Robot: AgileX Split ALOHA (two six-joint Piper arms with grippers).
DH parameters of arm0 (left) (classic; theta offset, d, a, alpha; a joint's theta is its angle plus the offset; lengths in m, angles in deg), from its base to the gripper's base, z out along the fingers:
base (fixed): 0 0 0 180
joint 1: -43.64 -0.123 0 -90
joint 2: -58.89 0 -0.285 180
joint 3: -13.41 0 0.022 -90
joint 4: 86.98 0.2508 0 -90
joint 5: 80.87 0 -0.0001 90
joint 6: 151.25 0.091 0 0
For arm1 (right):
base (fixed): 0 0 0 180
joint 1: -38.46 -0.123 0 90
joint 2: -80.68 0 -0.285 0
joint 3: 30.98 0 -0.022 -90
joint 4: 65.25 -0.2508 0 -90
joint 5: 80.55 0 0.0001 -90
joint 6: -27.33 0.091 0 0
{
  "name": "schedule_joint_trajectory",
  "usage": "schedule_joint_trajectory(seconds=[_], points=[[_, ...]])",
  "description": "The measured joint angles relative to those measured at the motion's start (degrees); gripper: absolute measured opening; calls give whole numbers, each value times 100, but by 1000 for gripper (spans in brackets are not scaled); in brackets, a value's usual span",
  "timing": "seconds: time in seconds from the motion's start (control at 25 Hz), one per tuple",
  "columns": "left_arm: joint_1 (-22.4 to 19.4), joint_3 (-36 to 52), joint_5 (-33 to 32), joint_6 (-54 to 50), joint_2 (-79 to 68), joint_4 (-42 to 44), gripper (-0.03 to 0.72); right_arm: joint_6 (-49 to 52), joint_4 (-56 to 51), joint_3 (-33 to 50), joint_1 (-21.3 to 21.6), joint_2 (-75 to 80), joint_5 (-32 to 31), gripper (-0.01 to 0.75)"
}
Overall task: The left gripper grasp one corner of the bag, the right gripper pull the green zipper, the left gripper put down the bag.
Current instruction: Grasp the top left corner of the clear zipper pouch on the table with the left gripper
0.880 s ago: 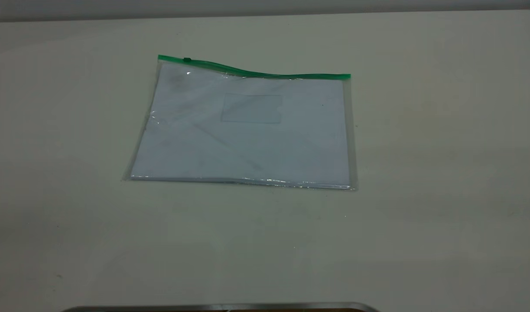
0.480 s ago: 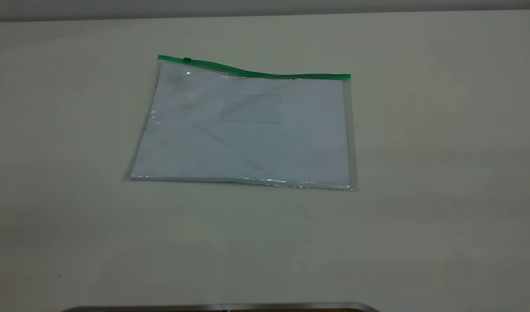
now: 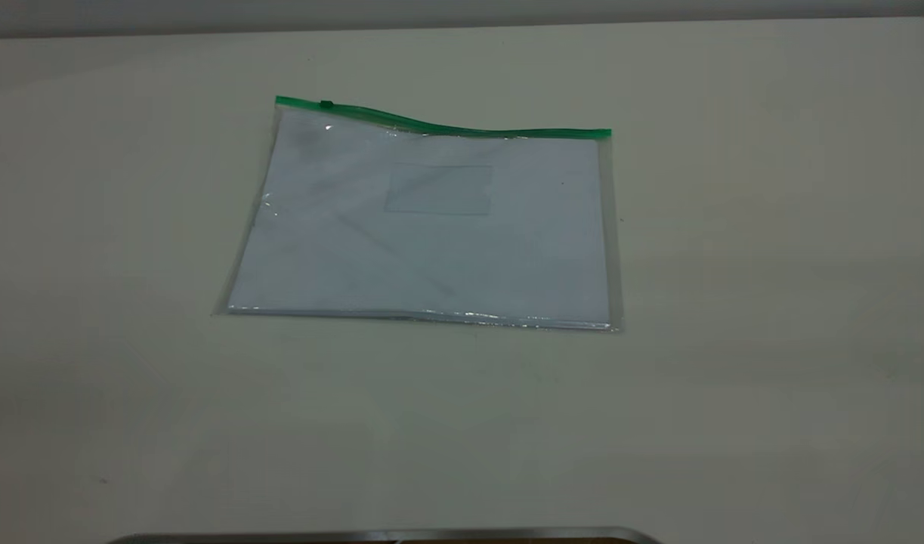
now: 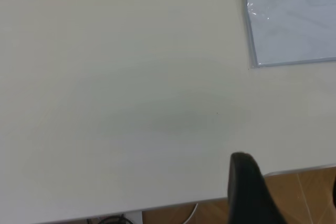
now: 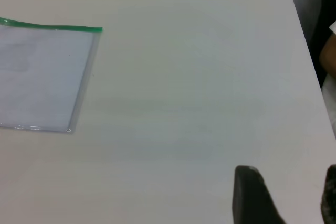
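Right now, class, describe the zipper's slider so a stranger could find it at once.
On the pale table lies the clear bag of white paper. Along its far edge runs the green zipper; the slider is the small darker bump near the left end.

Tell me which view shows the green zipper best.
The exterior view: the whole green zipper runs along the bag's far edge, slider near its left end. The right wrist view shows only one end; the left wrist view shows none.

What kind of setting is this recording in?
Probably an indoor lab or office workstation: a plain pale table, a clear document bag with paper, and the left gripper held still in the air.
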Motion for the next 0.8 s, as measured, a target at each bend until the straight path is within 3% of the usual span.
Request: schedule_joint_trajectory(seconds=[0.8], points=[[0,0,0,-18,0,0,445,0,-89,0,0,0,0,360]])
